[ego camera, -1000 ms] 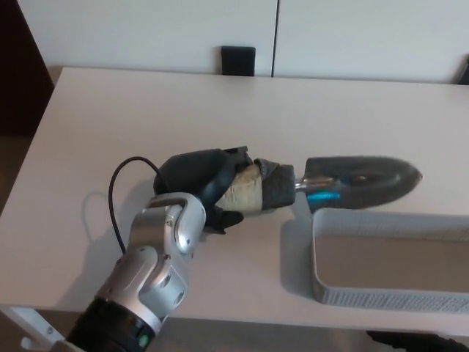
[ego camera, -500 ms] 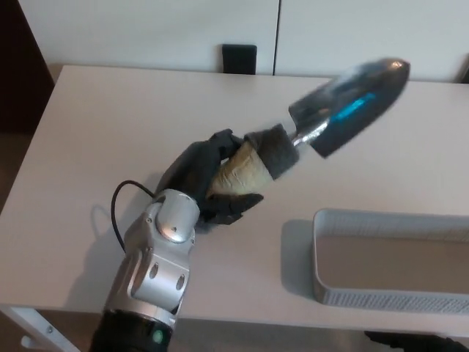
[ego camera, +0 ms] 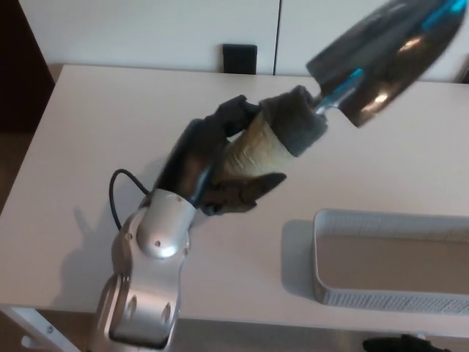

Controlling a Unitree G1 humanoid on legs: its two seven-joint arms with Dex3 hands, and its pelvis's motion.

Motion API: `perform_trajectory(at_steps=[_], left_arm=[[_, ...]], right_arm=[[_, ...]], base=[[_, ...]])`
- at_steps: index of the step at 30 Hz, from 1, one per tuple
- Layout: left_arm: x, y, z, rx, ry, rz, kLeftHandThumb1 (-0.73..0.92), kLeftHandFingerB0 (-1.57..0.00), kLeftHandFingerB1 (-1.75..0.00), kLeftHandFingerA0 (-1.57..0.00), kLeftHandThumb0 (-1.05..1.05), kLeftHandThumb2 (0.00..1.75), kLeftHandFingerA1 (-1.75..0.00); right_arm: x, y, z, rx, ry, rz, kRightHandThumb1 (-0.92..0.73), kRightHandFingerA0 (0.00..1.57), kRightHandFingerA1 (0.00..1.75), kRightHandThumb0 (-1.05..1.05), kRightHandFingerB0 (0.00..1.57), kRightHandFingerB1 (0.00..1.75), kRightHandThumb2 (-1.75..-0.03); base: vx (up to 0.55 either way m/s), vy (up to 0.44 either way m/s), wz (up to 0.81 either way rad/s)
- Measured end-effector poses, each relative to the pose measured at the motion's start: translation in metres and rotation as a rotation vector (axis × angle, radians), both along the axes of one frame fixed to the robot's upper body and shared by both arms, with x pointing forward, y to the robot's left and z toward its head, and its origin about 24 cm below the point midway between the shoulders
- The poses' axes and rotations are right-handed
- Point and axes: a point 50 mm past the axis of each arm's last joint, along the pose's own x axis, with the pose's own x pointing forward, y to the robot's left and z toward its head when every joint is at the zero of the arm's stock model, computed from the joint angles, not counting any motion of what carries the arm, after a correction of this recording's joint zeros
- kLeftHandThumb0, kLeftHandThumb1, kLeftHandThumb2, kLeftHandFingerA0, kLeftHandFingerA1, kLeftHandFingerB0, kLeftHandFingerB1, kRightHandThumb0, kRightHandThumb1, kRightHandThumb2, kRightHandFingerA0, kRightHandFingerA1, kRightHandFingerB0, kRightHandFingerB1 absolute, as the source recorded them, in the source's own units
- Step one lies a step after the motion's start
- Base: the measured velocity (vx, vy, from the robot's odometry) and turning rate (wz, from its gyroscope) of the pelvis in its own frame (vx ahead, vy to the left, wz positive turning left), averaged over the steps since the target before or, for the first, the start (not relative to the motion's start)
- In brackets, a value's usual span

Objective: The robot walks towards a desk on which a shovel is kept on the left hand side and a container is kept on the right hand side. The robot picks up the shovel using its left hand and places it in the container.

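Observation:
My left hand (ego camera: 212, 165) is shut on the shovel's pale handle (ego camera: 253, 147), raised well above the desk. The shovel (ego camera: 381, 62) points up and to the right, its dark metal blade with a blue streak reaching the picture's top right corner. The grey collar of the handle sits just past my fingers (ego camera: 238, 114). The white rectangular container (ego camera: 392, 257) stands on the desk at the lower right, below and right of the hand, with nothing in it. My right hand shows in part at the bottom edge, lower right.
The beige desk (ego camera: 110, 125) spans the view, its front edge near the bottom. A small black box (ego camera: 239, 59) sits at the desk's far edge against the white wall. A black cable (ego camera: 117, 198) loops by my left wrist.
My left hand has lifted the shovel off the desk and swung it up and rightward; the blade went from lying flat beside the container to high at the top right.

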Motion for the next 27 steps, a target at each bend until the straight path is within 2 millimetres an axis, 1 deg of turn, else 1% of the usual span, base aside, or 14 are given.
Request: perform_trajectory(at_steps=[1, 7, 9, 12, 13, 17, 18, 20, 21, 22, 23, 25, 26, 27], left_arm=[[-0.004, -0.002, 0.003, 0.003, -0.014, -0.021, 0.81, -0.74, -1.06, -0.91, -0.15, 0.7, -1.46], [-0.021, -0.012, 0.026, 0.089, -0.109, -0.185, 0.79, -0.75, -1.09, -0.89, -0.08, 0.72, -1.46], [-0.02, -0.012, 0.032, 0.129, -0.122, -0.215, 0.78, -0.78, -1.04, -0.9, -0.08, 0.71, -1.43], [-0.017, -0.012, 0.037, 0.159, -0.121, -0.243, 0.81, -0.76, -1.05, -0.88, -0.14, 0.67, -1.47], [-0.016, -0.012, 0.038, 0.159, -0.114, -0.249, 0.8, -0.78, -1.04, -0.93, -0.15, 0.7, -1.45], [-0.011, -0.013, 0.044, 0.168, -0.089, -0.262, 0.78, -0.78, -1.11, -0.91, -0.17, 0.75, -1.49], [-0.009, -0.013, 0.047, 0.175, -0.087, -0.263, 0.76, -0.77, -1.05, -0.87, -0.18, 0.74, -1.46], [-0.003, -0.015, 0.051, 0.229, -0.096, -0.263, 0.76, -0.76, -0.97, -0.81, -0.22, 0.67, -1.5], [-0.001, -0.016, 0.052, 0.265, -0.104, -0.263, 0.79, -0.63, -0.54, -0.85, -0.25, 0.63, -1.18], [0.002, -0.017, 0.053, 0.303, -0.109, -0.26, 0.79, -0.6, -0.48, -0.88, -0.27, 0.63, -0.93], [0.005, -0.018, 0.054, 0.342, -0.112, -0.258, 0.76, -0.61, -0.47, -0.89, -0.28, 0.63, -0.8], [0.011, -0.021, 0.055, 0.407, -0.119, -0.252, 0.76, -0.61, -0.47, -0.89, -0.28, 0.63, -0.8], [0.014, -0.021, 0.055, 0.439, -0.124, -0.248, 0.77, -0.62, -0.48, -0.87, -0.27, 0.63, -0.72], [0.016, -0.022, 0.055, 0.466, -0.129, -0.246, 0.79, -0.68, -0.54, -0.85, -0.31, 0.65, -0.86]], right_arm=[[-0.002, 0.0, -0.002, -0.005, 0.01, 0.004, -0.54, 0.53, 0.48, -0.49, 0.42, 0.41, -0.56], [-0.014, -0.005, -0.006, -0.045, 0.053, 0.039, -0.55, 0.51, 0.48, -0.45, 0.4, 0.41, -0.56], [-0.014, -0.005, -0.006, -0.055, 0.053, 0.051, -0.55, 0.54, 0.49, -0.48, 0.41, 0.42, -0.56], [-0.011, -0.007, -0.007, -0.071, 0.052, 0.066, -0.54, 0.52, 0.48, -0.48, 0.4, 0.41, -0.55], [-0.011, -0.007, -0.007, -0.073, 0.05, 0.068, -0.53, 0.53, 0.49, -0.48, 0.41, 0.42, -0.55], [-0.008, -0.007, -0.006, -0.08, 0.036, 0.081, -0.53, 0.53, 0.49, -0.51, 0.4, 0.41, -0.56], [-0.008, -0.007, -0.006, -0.083, 0.034, 0.085, -0.54, 0.51, 0.47, -0.52, 0.4, 0.4, -0.56], [-0.007, -0.008, -0.006, -0.094, 0.032, 0.097, -0.55, 0.51, 0.46, -0.53, 0.41, 0.4, -0.57], [-0.006, -0.008, -0.006, -0.099, 0.03, 0.104, -0.56, 0.51, 0.47, -0.53, 0.4, 0.39, -0.57], [-0.006, -0.008, -0.006, -0.106, 0.028, 0.112, -0.56, 0.52, 0.46, -0.53, 0.41, 0.39, -0.57], [-0.005, -0.008, -0.006, -0.111, 0.027, 0.119, -0.55, 0.53, 0.46, -0.52, 0.41, 0.39, -0.56], [-0.002, -0.008, -0.005, -0.117, 0.021, 0.124, -0.55, 0.53, 0.46, -0.52, 0.41, 0.39, -0.56], [-0.001, -0.008, -0.005, -0.12, 0.018, 0.126, -0.55, 0.52, 0.46, -0.51, 0.4, 0.39, -0.57], [0.0, -0.008, -0.005, -0.121, 0.015, 0.127, -0.55, 0.51, 0.46, -0.52, 0.41, 0.39, -0.57]], base=[[0.0, 0.0, 0.0], [0.0, 0.0, 0.0], [0.0, 0.0, 0.0], [0.0, 0.0, 0.0], [0.0, 0.0, 0.0], [0.0, 0.0, 0.0], [0.0, 0.0, 0.0], [0.0, 0.0, 0.0], [0.0, 0.0, 0.0], [0.0, 0.0, 0.0], [0.0, 0.0, 0.0], [0.0, 0.0, 0.0], [0.0, 0.0, 0.0], [0.0, 0.0, 0.0]])
